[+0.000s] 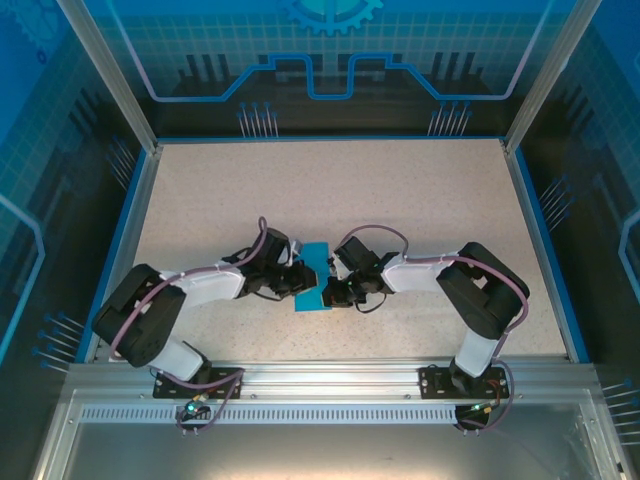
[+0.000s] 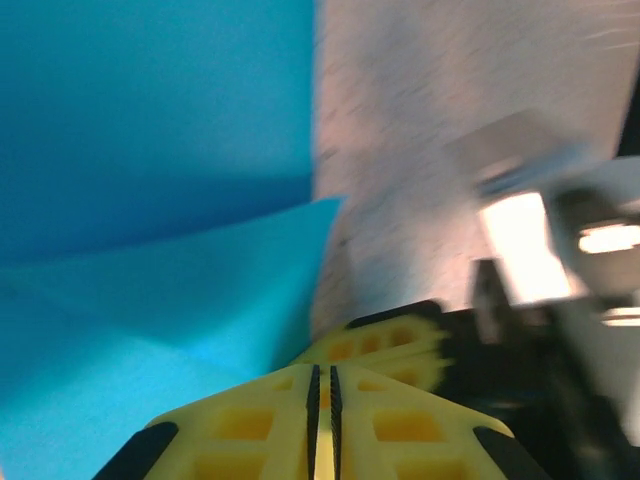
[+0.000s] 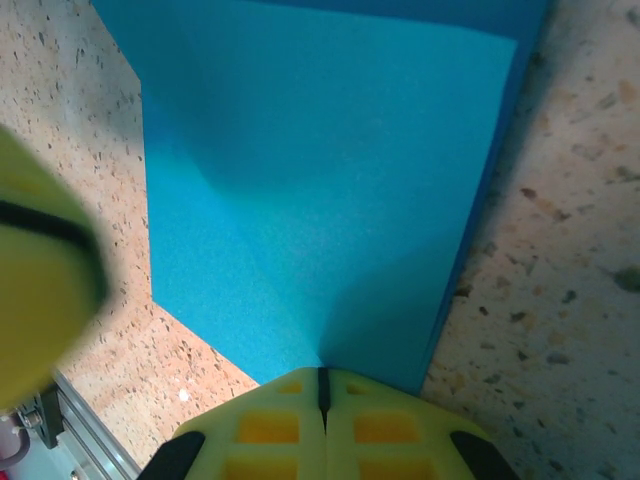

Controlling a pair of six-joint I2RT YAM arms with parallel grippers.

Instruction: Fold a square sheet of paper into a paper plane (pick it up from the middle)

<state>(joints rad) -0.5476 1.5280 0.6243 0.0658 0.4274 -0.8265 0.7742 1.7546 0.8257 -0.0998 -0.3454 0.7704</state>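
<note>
Teal sheet [image 1: 316, 258], part-folded, is laid mid worktop [image 1: 400, 200] btwn both arms. R gripper [image 3: 322, 385] is clenched on its near edge where a crease ends, prob. to pin the fold. L gripper [image 2: 322, 395] is slightly open beside a folded flap; grasp can't be told.

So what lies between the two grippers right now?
The teal-blue sheet of paper, partly folded, lies between the left gripper and right gripper; the top view shows it.

teal-blue paper sheet [image 1: 317, 256], partly folded, diagonal crease showing
</note>
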